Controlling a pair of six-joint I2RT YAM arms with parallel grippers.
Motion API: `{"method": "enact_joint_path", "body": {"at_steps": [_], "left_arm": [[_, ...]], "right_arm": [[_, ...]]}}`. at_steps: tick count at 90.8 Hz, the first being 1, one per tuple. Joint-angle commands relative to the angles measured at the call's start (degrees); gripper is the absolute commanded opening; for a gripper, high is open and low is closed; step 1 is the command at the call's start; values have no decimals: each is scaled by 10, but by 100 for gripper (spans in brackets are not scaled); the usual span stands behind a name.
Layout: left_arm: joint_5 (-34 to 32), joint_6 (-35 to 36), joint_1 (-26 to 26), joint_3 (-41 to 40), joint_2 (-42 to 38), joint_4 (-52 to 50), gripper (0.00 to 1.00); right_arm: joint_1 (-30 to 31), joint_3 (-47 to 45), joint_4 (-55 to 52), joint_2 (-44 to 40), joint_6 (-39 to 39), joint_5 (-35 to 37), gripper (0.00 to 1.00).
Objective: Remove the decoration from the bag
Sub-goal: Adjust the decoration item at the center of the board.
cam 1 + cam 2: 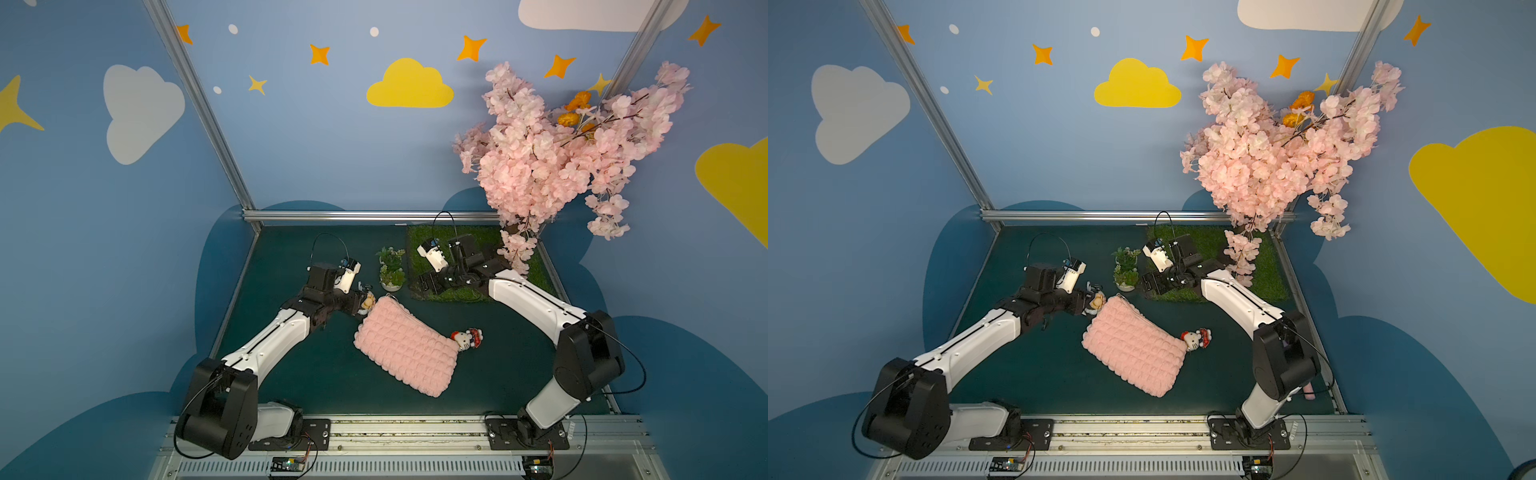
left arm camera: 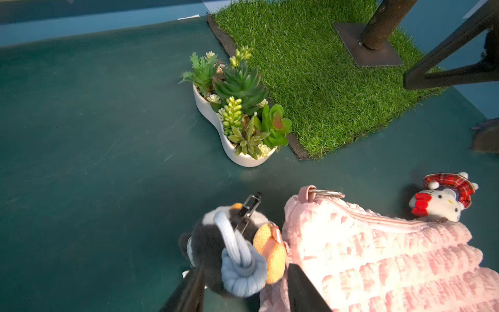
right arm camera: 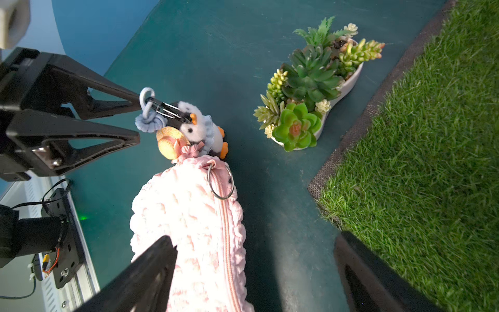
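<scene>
Small white cat-face charm (image 1: 465,337): 4 o'clock end of fluffy pink pouch (image 1: 405,347); right gripper (image 3: 253,237) nearer, spread wide, empty; left gripper (image 3: 138,121): hold unclear

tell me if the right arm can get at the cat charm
Probably yes. The cat charm lies in the open at the bag's end on that arm's side, and the right tool is open, with only bare table between.

Soft overhead light evenly fills both top views, the dark green tabletop (image 1: 316,386) dim, shadows faint. In both wrist views the fluffy pink quilted pouch (image 2: 378,256) glares almost white; the black fingers (image 3: 145,272) of the right gripper (image 3: 255,237) blur near the lens.
</scene>
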Motion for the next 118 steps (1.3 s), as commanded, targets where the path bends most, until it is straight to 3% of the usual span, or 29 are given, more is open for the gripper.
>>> {"method": "enact_joint_path", "body": {"at_steps": [1,21,34,50,62,78,99,118], "left_arm": [[-37,-15,-7,27,21,4,47],[-47,-2,-14,79,72,-25,26],[-46,12,-18,79,68,-49,19],[-112,51,-13,101,35,-123,3],[-116,77,-6,123,34,-174,2],[-190,76,-7,157,7,-312,2],[-155,-41,-31,175,3,-477,2],[-155,-45,-55,228,67,-590,2]], "right_arm": [[-4,-9,-14,-26,-3,8,93],[-7,-22,-13,-36,4,14,94],[-8,-25,-13,-41,4,19,94],[-9,-25,-9,-38,6,16,94],[-9,-21,-5,-33,8,12,95],[-9,-12,-12,-33,5,12,96],[-9,-15,-12,-31,3,7,96],[-9,-25,-16,-40,3,7,96]]}}
